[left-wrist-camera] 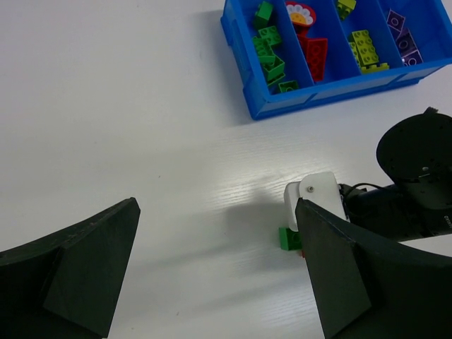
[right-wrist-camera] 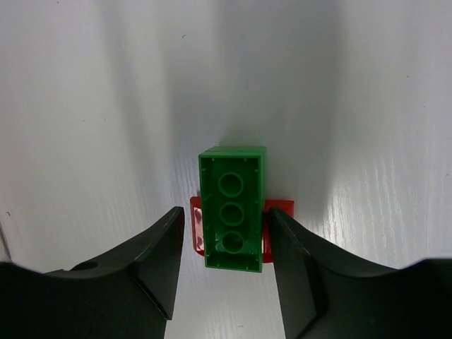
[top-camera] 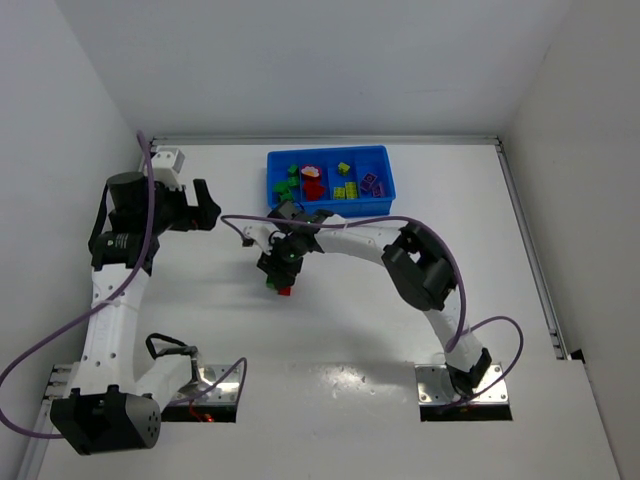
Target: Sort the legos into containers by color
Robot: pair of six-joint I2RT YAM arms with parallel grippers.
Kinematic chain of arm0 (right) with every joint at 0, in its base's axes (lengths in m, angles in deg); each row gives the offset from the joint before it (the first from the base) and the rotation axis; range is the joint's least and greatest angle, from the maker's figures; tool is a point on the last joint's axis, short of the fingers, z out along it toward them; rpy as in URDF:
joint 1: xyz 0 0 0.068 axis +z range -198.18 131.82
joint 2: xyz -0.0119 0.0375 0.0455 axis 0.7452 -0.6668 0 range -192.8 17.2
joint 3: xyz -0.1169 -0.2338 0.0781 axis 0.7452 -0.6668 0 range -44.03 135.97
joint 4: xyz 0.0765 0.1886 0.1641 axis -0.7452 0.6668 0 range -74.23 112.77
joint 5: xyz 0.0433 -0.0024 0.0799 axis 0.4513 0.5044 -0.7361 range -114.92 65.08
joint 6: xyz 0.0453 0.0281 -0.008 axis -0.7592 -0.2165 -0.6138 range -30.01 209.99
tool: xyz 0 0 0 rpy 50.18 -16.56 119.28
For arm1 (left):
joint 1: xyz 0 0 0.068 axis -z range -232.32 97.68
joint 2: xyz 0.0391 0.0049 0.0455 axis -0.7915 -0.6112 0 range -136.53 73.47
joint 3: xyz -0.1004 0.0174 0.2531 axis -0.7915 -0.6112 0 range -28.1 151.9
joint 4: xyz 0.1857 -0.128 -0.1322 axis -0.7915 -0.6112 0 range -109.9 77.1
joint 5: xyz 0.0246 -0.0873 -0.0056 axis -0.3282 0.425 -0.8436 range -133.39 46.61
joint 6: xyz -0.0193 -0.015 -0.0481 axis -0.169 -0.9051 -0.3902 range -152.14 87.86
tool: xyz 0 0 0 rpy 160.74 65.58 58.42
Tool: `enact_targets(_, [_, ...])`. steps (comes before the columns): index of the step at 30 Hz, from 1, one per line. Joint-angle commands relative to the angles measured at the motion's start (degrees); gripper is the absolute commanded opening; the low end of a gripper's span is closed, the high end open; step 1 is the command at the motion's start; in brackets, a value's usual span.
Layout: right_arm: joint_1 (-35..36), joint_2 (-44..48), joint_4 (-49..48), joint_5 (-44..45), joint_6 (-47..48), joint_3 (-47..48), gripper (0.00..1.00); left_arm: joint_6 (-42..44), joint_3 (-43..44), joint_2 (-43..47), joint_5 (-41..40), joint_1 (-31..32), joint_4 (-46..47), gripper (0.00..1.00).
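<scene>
A green lego [right-wrist-camera: 232, 209] lies studs-down across a red lego [right-wrist-camera: 281, 208] on the white table; the pair shows in the top view [top-camera: 279, 287] and in the left wrist view [left-wrist-camera: 289, 238]. My right gripper [right-wrist-camera: 226, 220] is open, its fingers on either side of the green lego, low over the table [top-camera: 281, 270]. My left gripper [left-wrist-camera: 215, 212] is open and empty, held up at the left [top-camera: 205, 210]. The blue tray [top-camera: 330, 152] stands at the back and holds green [top-camera: 290, 180], red [top-camera: 314, 184], yellow [top-camera: 345, 186] and purple [top-camera: 373, 183] legos in separate compartments.
The tray's near wall [left-wrist-camera: 318, 99] is just beyond the right arm's wrist [left-wrist-camera: 417, 183]. A small white mount on my left gripper's wrist shows at the back left corner. Purple cables loop over both arms. The table's metal rail [top-camera: 530, 250] runs along the right.
</scene>
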Motion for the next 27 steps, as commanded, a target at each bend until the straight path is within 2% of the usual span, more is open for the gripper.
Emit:
enact_targets(1, [0.41,-1.51,-1.75,1.8,-0.01,1.64,0.53,-0.79,-0.44,0.88,0.2,-0.64,1.75,0.99])
enact_targets(7, [0.41,-2.04,-2.28,3.81,-0.53,2.17,0.62,-0.79,-0.96,1.41,0.2,-0.64,1.75,0.99])
enact_targets(12, [0.41,-0.9,-2.81,4.35,-0.54,1.64,0.62,-0.79,-0.96,1.41,0.73,-0.64,1.75,0.99])
enact_targets(15, [0.94,-1.42,-2.81,4.35,-0.01,1.64,0.56,-0.79,-0.96,1.41,0.73,-1.17,2.28,0.99])
enact_targets(18, [0.94,-1.43,-2.81,4.35,0.51,1.12,0.39,-0.79,-1.57,1.41,1.25,-1.17,2.28,0.99])
enact_targets(19, [0.94,-1.43,-3.33,4.35,0.52,1.12,0.28,-0.79,-1.58,1.41,1.26,-1.17,2.28,0.99])
enact_targets(22, [0.94,0.06,-3.33,4.35,0.52,-0.02,0.12,-0.79,-2.8,1.93,2.92,-1.17,2.28,0.99])
enact_targets(27, [-1.69,5.94,-3.33,0.84,-1.94,-3.8,0.06,-0.26,-5.36,2.46,13.28,-1.17,2.9,0.99])
